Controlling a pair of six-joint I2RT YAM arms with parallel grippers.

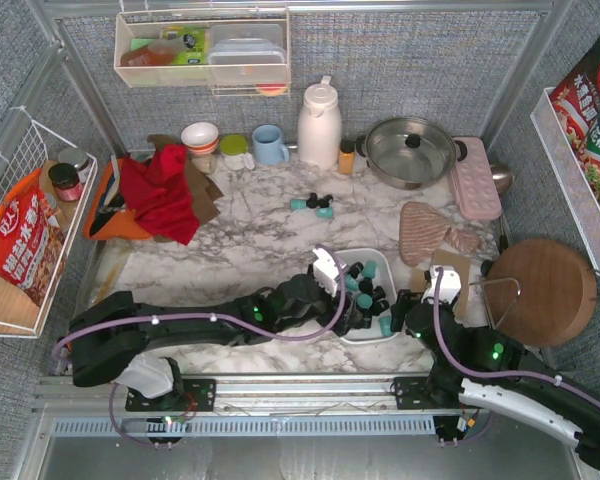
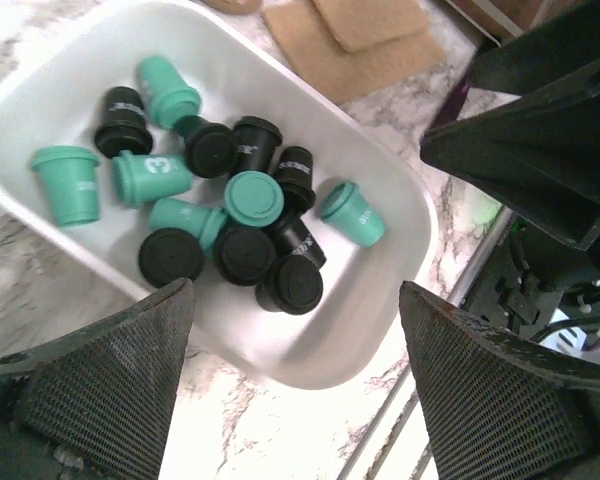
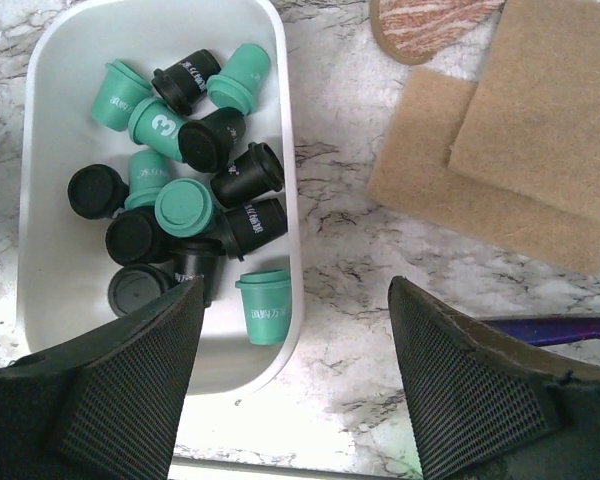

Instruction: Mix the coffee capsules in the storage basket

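Observation:
The white storage basket (image 1: 365, 338) sits on the marble table just ahead of both arms, with several teal and black coffee capsules (image 1: 365, 290) jumbled together in it. My left gripper (image 1: 338, 298) hovers over its left side, open and empty; its wrist view shows the basket (image 2: 400, 200) and the capsules (image 2: 253, 198) beyond its spread jaws (image 2: 295, 300). My right gripper (image 1: 405, 315) is at the basket's near right corner, open and empty, straddling the rim (image 3: 287, 180) above one teal capsule (image 3: 265, 305). Four more capsules (image 1: 313, 205) lie loose farther back.
Brown scouring pads (image 3: 510, 150) and a pink pot holder (image 1: 425, 230) lie right of the basket. A round wooden board (image 1: 545, 290) stands at the right edge. A thermos (image 1: 319, 125), a pan (image 1: 410, 150), cups and a red cloth (image 1: 160, 190) line the back.

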